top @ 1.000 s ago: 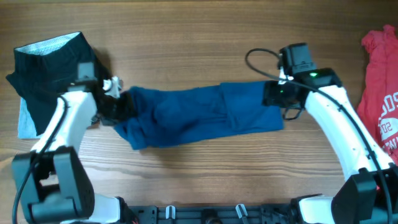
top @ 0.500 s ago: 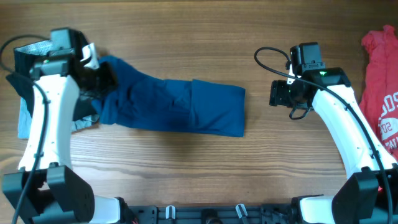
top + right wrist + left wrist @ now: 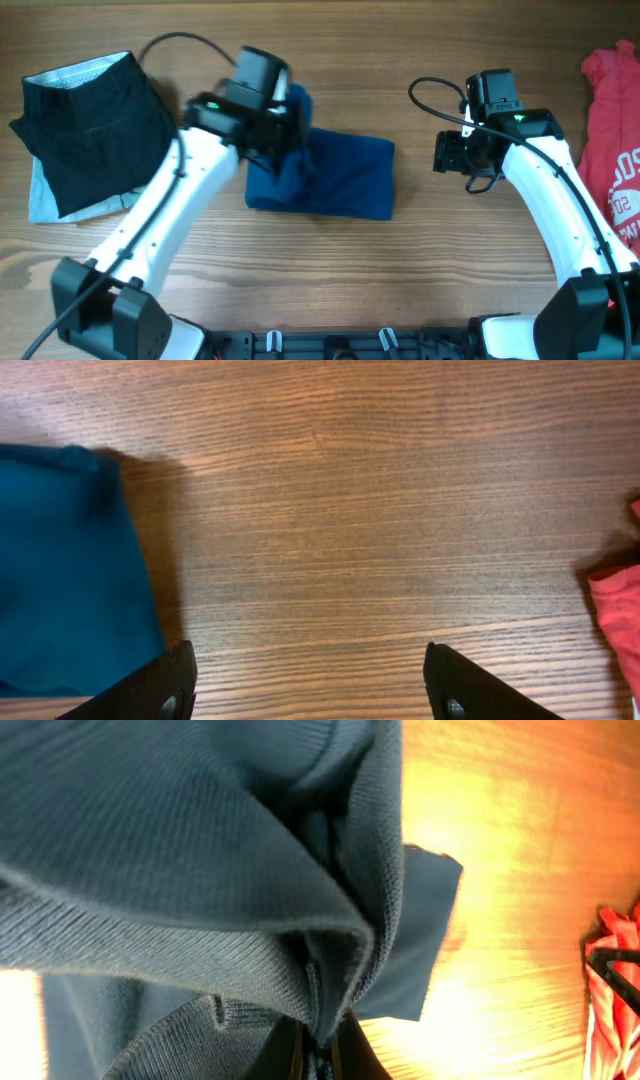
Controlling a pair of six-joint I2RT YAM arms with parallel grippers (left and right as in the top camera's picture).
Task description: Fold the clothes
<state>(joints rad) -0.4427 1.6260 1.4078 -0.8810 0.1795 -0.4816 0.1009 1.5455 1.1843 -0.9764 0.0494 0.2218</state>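
Only lettering in sight now, white print point(image 3: 626, 185) on the red T-shirt point(image 3: 603, 100) at the right edge of the overhead view, cut off by the frame, characters too small and creased to read, no other writing legible in any view

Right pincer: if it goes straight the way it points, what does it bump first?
Probably the bare wooden table, beside the blue shirt; the right pincer seems aimed downward, though depth is unclear.
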